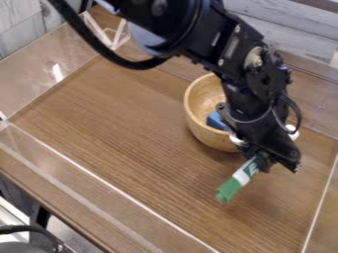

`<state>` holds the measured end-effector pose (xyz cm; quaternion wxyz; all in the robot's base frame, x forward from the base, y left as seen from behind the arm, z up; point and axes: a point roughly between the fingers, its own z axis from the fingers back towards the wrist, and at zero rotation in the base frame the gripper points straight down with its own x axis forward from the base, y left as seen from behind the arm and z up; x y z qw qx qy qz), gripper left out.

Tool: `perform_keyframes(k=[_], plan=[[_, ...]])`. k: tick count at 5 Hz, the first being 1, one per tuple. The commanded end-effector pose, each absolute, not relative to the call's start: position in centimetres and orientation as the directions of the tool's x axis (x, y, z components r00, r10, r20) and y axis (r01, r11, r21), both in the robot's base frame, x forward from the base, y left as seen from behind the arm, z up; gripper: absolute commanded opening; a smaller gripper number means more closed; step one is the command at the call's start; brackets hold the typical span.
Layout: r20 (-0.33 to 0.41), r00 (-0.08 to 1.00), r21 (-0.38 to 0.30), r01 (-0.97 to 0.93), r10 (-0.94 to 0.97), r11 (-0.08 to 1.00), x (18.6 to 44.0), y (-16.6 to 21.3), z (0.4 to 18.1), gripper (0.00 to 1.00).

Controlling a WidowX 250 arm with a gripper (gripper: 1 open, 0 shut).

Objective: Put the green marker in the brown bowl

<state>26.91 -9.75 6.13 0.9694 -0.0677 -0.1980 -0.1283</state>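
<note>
A: One arm, one view. Gripper (268, 159) points steeply down, low over the table (119, 128), just in front of the bowl (203, 107).

B: Jaws?

A: Partly closed, clamped on the top end of the marker (239, 180). White barrel goes up between them, so that end is hidden.

B: Marker pose?

A: Tilted. It runs down and left from the jaws, green cap (227, 192) at the low end. Cap sits at or just above the wood; can't tell if it touches.

B: Bowl versus jaws?

A: Behind and up-left of them, near. Black wrist covers the bowl's right rim. Marker is outside the bowl, on the near side.

B: Anything in the bowl?

A: Small blue patch (215, 121) inside, low right, right behind the jaws. Mostly hidden by the wrist, can't say more.

B: Rest?

A: Clear wall (40, 158) rings the table, well off to the left of the jaws. Black cables (93, 44) loop up-left behind the arm.
</note>
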Motion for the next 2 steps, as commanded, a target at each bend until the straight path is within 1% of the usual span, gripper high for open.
perform_keyframes(k=[1, 2], plan=[[0.447, 0.868, -0.081, 0.282, -0.218, 0.956, 27.61, -10.19, 7.53, 0.00], [0.446, 0.868, -0.082, 0.282, -0.217, 0.956, 27.54, -10.24, 7.54, 0.00]])
